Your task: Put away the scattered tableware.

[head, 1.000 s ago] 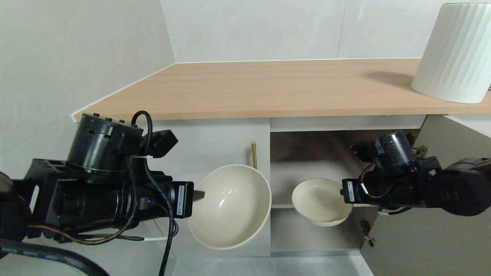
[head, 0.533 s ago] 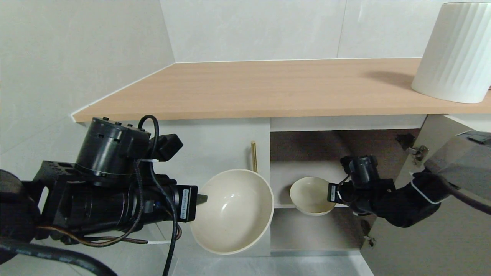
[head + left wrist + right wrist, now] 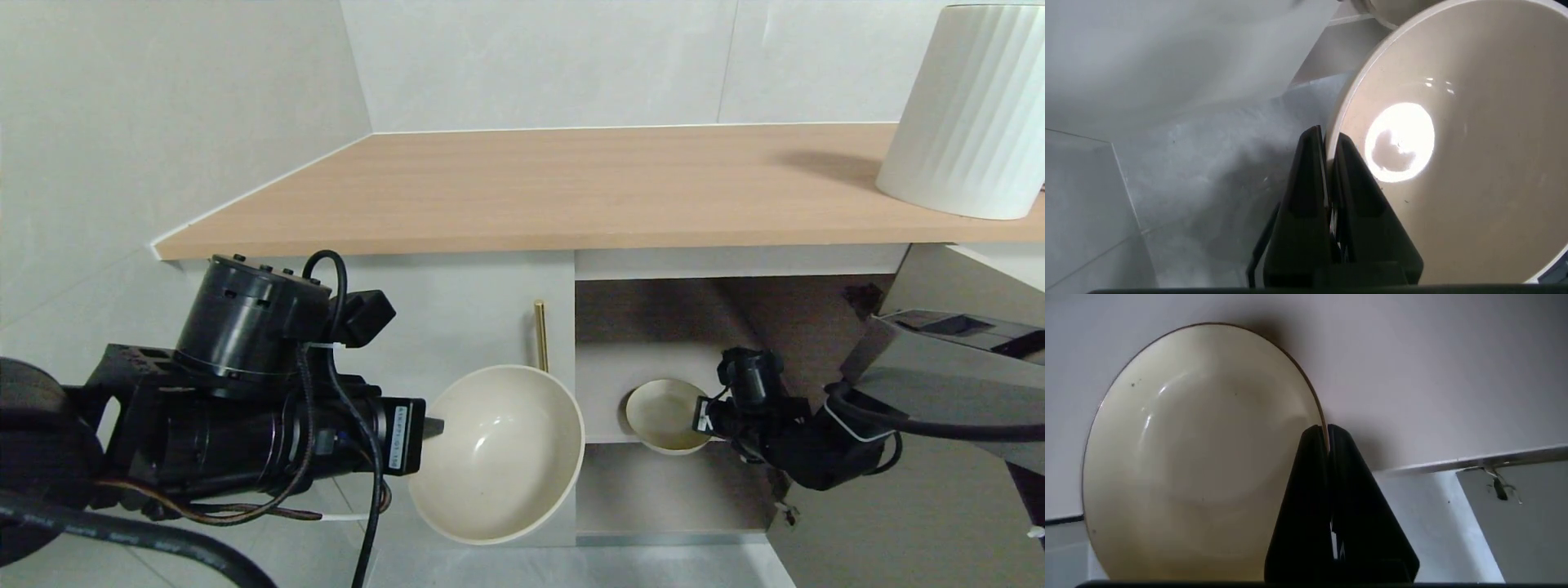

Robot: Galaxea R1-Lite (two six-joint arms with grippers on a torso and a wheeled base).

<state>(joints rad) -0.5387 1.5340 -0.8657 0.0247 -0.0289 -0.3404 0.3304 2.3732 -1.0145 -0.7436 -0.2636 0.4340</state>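
My right gripper [image 3: 700, 415] is clamped on the rim of the small bowl [image 3: 665, 412], at the front of the cabinet shelf [image 3: 600, 400]; I'd ease it deeper, level, releasing only once seated. Left gripper [image 3: 433, 425] pinches the large bowl [image 3: 498, 453] by its rim, before the closed door [image 3: 473, 310]

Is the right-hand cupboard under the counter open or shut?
Open. Its door is swung aside, the shelf inside is visible, and the right gripper holds a small bowl near it.
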